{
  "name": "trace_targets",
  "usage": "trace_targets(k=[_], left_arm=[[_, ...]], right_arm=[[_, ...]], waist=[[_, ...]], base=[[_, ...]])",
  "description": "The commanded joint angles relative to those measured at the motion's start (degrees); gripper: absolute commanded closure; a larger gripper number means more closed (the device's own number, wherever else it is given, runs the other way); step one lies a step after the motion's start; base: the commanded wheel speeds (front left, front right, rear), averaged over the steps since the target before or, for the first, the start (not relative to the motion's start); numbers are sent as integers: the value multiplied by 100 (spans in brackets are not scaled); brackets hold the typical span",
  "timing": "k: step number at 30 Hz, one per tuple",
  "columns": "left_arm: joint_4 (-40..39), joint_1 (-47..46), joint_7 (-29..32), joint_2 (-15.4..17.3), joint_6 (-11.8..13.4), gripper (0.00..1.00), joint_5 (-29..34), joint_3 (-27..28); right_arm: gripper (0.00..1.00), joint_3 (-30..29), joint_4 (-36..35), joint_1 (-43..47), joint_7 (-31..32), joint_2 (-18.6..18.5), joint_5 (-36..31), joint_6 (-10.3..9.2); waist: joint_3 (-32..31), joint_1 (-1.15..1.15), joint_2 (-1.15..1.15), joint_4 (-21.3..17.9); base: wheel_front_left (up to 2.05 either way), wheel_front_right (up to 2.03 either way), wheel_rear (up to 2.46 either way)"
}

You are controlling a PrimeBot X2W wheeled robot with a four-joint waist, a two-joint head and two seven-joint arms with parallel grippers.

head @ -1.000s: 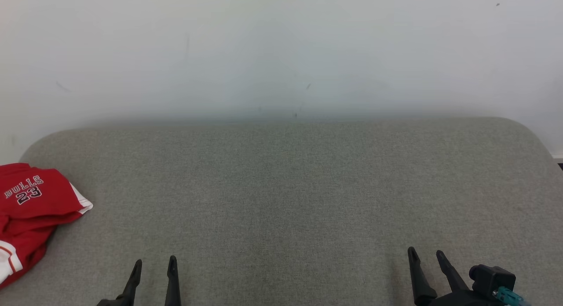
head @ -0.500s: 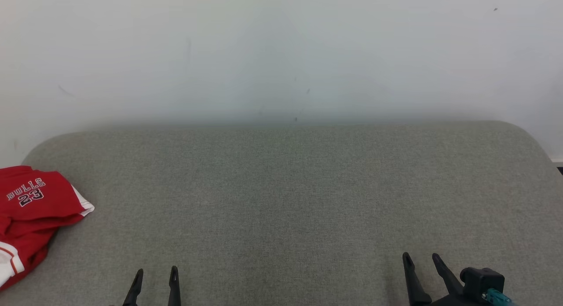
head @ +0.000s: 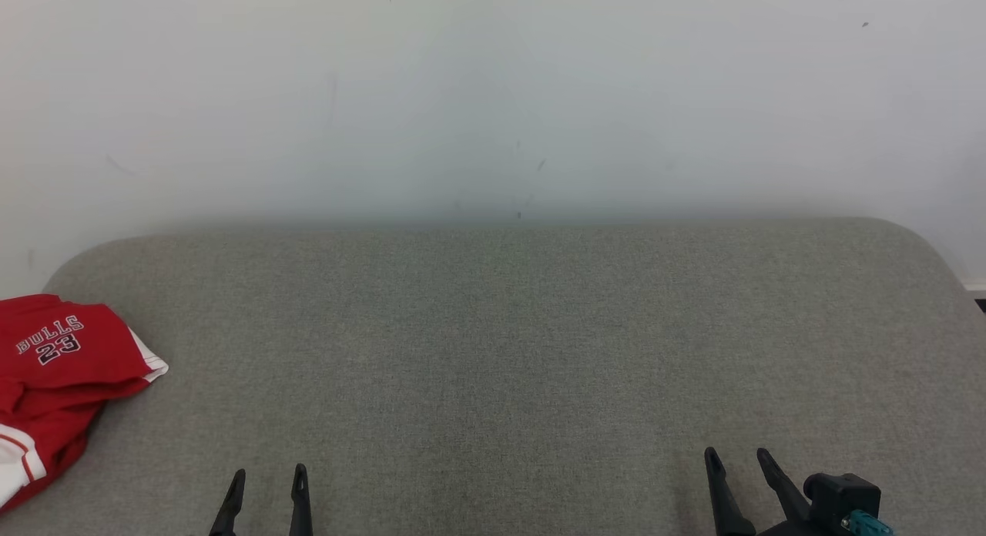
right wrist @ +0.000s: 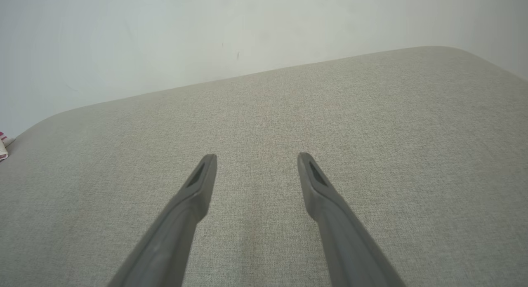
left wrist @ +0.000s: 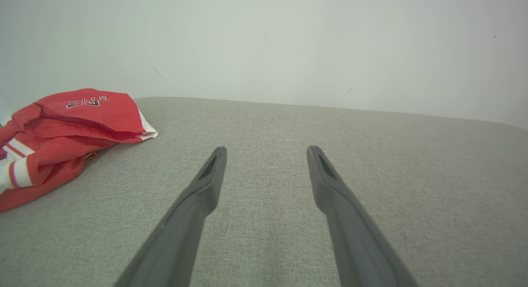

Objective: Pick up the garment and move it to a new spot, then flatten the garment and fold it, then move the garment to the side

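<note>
A grey woven-fabric surface [head: 508, 351] with rounded far corners stretches ahead of the left pincer [head: 269, 470]. Directly on it, well to that pincer's left, lies one bunched red garment [head: 54, 374] (white trim, "BULLS 23" lettering).

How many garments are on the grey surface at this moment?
1. The red jersey lies at the left edge of the surface. The head view's frame cuts part of it off, so anything past that edge is hidden.
</note>
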Motion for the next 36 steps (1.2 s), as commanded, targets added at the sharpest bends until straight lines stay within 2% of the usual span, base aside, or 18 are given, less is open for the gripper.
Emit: trace_targets(k=[1, 10, 14, 22, 36], left_arm=[[-4, 75, -19, 15, 18, 0, -20, 12], [-18, 41, -19, 14, 35, 0, -44, -3], [-30, -48, -19, 14, 37, 0, -28, -20], [22, -78, -19, 41, 55, 0, 30, 32], [-2, -9, -19, 192, 85, 0, 92, 75]], right_arm=[[0, 7, 9, 17, -17, -22, 5, -10], [0, 1, -2, 20, 6, -22, 0, -10], [0, -83, -15, 73, -16, -20, -26, -10], [0, -35, 31, 116, -74, -18, 109, -10], [0, 160, 343, 16, -337, -17, 391, -10]], waist=[[0, 1, 0, 3], [38, 1, 0, 23], [69, 1, 0, 186], [55, 1, 0, 908], [8, 1, 0, 2481]], base=[[0, 0, 0], [0, 0, 0], [0, 0, 0], [0, 0, 0], [0, 0, 0]])
